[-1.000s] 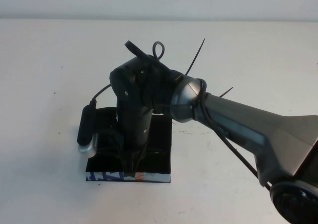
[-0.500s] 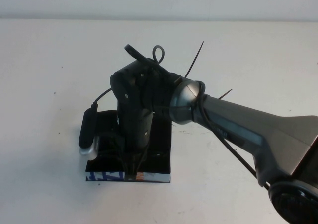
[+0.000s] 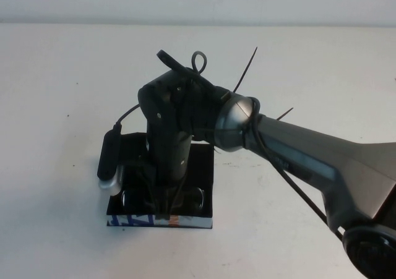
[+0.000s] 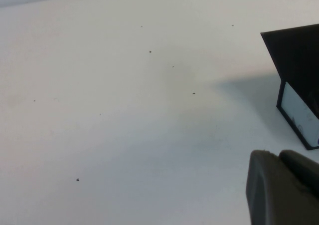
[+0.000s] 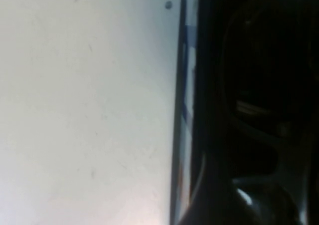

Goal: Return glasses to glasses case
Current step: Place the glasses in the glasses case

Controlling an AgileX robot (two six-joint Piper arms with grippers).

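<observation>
My right gripper (image 3: 162, 210) hangs low over the open case (image 3: 201, 216) at lower centre of the high view, the glasses (image 3: 199, 198) lying inside, jaws' state hidden, lid unclosed; my left gripper (image 4: 283, 187) idles over the table left of the case, unreadable too.

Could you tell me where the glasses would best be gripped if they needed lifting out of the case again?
Probably at the bridge, from straight above: the glasses lie flat in the open glasses case, lenses either side of the right gripper. The left gripper waits beside the case.
</observation>
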